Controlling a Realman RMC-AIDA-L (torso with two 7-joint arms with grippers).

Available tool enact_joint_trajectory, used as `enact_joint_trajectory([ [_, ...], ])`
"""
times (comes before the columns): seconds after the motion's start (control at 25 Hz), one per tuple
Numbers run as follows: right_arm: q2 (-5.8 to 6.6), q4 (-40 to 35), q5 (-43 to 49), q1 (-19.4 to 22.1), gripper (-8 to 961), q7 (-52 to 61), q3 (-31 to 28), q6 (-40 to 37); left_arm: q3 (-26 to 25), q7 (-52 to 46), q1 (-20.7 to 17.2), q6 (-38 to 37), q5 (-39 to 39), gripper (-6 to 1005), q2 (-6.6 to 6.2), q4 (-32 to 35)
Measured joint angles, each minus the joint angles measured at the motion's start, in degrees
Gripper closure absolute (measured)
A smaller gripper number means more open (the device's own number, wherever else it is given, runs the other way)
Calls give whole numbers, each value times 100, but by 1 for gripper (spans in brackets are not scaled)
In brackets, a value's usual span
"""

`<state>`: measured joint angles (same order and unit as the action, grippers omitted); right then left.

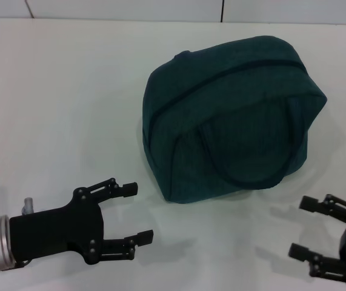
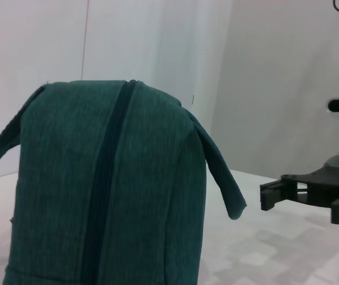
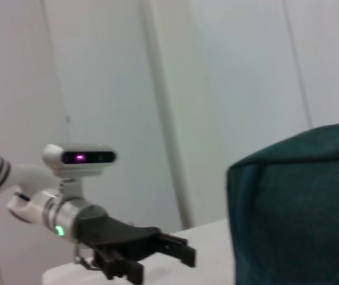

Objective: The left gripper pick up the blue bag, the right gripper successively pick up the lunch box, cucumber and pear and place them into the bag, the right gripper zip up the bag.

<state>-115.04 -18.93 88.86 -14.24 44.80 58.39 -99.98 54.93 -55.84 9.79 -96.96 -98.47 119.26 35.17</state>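
Head view shows the blue bag (image 1: 233, 118) zipped, ahead of and between the left gripper (image 1: 133, 213) and right gripper (image 1: 305, 227), both open, empty. Its flat handles could slip a shallow pinch.

No text, label, brand, number or sign can be read in any view. The bag (image 1: 233, 115) shows only plain teal fabric on the sides facing the cameras, and neither gripper carries readable markings.
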Motion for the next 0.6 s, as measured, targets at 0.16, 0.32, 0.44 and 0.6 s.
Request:
enact_joint_trajectory([
  [0.16,-20,105,-36,-131,136,-8,97,-1,0,2,-2,-23,-3,109,-13,-1],
  [0.32,-29,108,-51,-151,136,-16,91,-1,0,2,-48,-121,5,109,-39,2],
  [0.44,-31,109,-57,-187,136,-21,73,-2,-33,3,-72,-152,21,109,-52,5],
  [0.6,-34,110,-60,-206,136,-22,52,-6,-78,3,-74,-218,17,109,-53,7],
])
